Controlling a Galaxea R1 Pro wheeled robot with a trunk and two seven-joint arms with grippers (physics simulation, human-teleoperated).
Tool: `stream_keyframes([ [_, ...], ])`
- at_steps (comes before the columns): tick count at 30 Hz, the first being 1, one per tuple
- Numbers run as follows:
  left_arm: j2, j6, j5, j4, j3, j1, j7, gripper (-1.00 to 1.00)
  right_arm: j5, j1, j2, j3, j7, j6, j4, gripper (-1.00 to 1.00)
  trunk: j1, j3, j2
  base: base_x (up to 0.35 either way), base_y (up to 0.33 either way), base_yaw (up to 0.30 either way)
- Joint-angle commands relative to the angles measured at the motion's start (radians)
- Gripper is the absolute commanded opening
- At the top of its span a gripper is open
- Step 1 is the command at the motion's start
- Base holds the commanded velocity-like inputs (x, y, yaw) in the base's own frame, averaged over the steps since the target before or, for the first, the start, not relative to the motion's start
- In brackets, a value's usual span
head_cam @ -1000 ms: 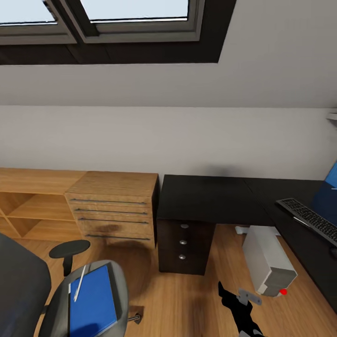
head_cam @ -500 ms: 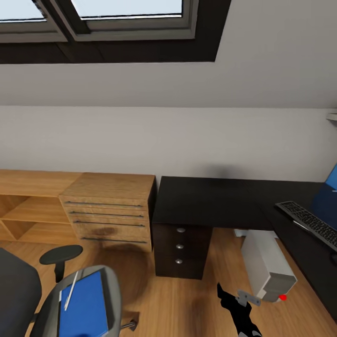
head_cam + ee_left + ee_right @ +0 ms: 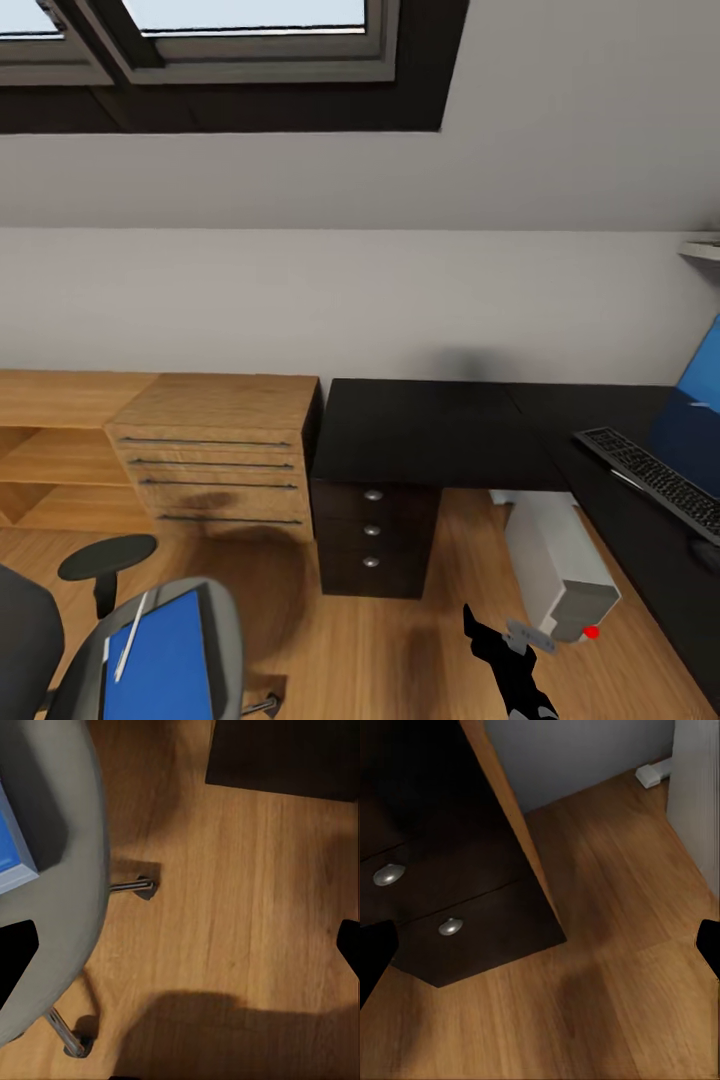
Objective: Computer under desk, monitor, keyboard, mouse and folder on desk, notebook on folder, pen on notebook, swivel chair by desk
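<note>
Folder lies flat on swivel chair seat, well left of the desk, pen on it. Likely thin, light, slick; best pinched at an overhanging edge. Both jaws spread, empty.

**Both claws wide and empty, right arm low in front**

In the head view the right arm rises from the lower edge as a black limb with a grey bracket near its tip, carrying nothing. The right claw shows its dark fingertips at opposite borders of the wrist view (spread far apart). The left claw shows the same: black fingertips parted, nothing between.
</note>
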Motion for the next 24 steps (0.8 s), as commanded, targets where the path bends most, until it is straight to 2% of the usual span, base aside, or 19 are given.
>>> stream_keyframes([
  [1,0.000,-0.003,0.005,0.001,-0.003,-0.001,0.003,1.00,-0.005,-0.001,0.000,-0.008,0.010,-0.002,0.002,1.00,0.000,-0.001,-0.001,0.004,-0.003,-0.187],
  [24,0.000,-0.005,0.005,0.001,-0.003,-0.001,0.003,1.00,-0.003,-0.001,0.000,-0.008,0.011,-0.001,0.002,1.00,0.000,-0.010,-0.001,0.001,0.000,-0.203],
])
